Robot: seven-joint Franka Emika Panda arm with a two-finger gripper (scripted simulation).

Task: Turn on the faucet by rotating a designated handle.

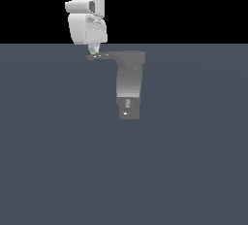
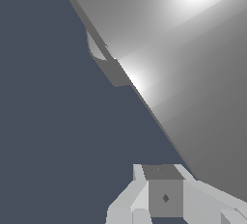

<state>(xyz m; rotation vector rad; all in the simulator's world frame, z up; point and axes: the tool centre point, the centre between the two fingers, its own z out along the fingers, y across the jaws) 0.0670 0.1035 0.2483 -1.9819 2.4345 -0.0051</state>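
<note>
The grey faucet (image 1: pixel 130 81) stands upright on the floor, with its narrower square block (image 1: pixel 128 108) at the near end. Its thin flat handle (image 1: pixel 104 56) projects from the wide end toward the exterior view's left and tapers to a tip. My gripper (image 1: pixel 93 51) comes down from above, and its fingertips are at or just above that tip. The fingers look closed together with nothing between them. In the wrist view the fingers (image 2: pixel 164 191) sit beside a large, brightly lit grey surface (image 2: pixel 193 73) of the faucet. I cannot tell which part of it this is.
A flat blue-grey floor (image 1: pixel 58 146) spreads around the faucet, with black background beyond its far edge. The white arm (image 1: pixel 87 20) hangs down at the exterior view's upper left. No other objects show.
</note>
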